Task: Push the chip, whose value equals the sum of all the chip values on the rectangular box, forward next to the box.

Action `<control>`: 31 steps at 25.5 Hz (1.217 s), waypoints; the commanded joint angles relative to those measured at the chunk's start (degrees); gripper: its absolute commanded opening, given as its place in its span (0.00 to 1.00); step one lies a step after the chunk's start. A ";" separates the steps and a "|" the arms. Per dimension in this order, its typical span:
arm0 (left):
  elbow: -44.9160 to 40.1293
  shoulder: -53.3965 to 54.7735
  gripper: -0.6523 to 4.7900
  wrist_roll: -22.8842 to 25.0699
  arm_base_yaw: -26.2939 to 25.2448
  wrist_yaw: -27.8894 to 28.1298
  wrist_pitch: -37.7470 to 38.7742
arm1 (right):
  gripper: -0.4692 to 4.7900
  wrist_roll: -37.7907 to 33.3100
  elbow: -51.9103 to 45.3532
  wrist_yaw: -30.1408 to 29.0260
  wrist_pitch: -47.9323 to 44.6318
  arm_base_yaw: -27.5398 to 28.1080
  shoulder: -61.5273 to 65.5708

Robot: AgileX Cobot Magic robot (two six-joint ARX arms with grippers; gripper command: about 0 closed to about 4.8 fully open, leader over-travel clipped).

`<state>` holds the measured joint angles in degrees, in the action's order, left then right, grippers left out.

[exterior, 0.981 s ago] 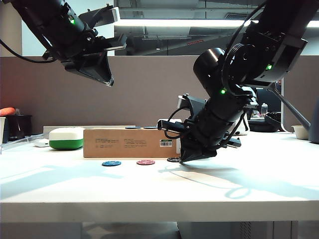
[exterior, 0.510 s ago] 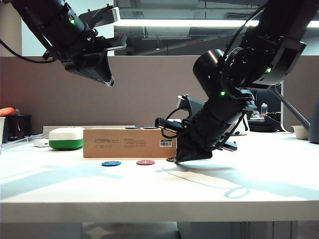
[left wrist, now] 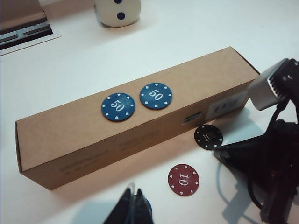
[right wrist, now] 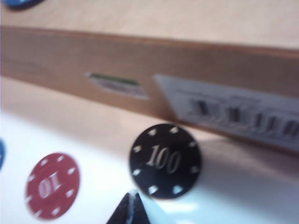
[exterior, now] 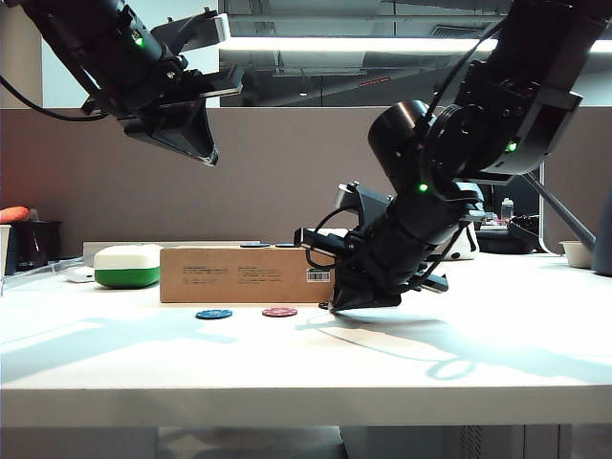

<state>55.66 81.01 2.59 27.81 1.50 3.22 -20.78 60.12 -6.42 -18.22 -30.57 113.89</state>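
The black chip marked 100 lies flat on the table just in front of the rectangular box, a small gap from its labelled end. My right gripper is shut and empty, its tips low on the table at the chip's near rim. In the exterior view the right gripper hides the chip. Two blue 50 chips rest on top of the box. High above the table's left side my left gripper hangs shut, with nothing in it.
A red 10 chip and a blue chip lie on the table before the box. A white-and-green case stands left of the box. A white object with dark dots sits beyond it.
My right gripper has slid left and toward the box, low on the table, and the black chip has stayed in place. The left arm has stayed still.
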 commanded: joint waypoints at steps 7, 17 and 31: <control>0.20 -0.13 0.11 0.00 0.07 -0.22 -0.70 | 0.08 -0.22 -0.20 -13.49 6.62 0.00 -2.69; 0.20 -0.13 0.11 0.00 0.07 -0.22 -0.70 | 0.08 1.38 -0.20 -9.03 19.67 0.13 -10.01; 0.20 -0.13 0.11 0.00 0.07 -0.22 -0.70 | 0.08 15.26 -2.40 -8.92 42.23 -0.09 -32.46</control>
<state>55.64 81.01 2.59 27.83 1.50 3.22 -6.07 58.63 -15.38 23.51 -30.63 84.73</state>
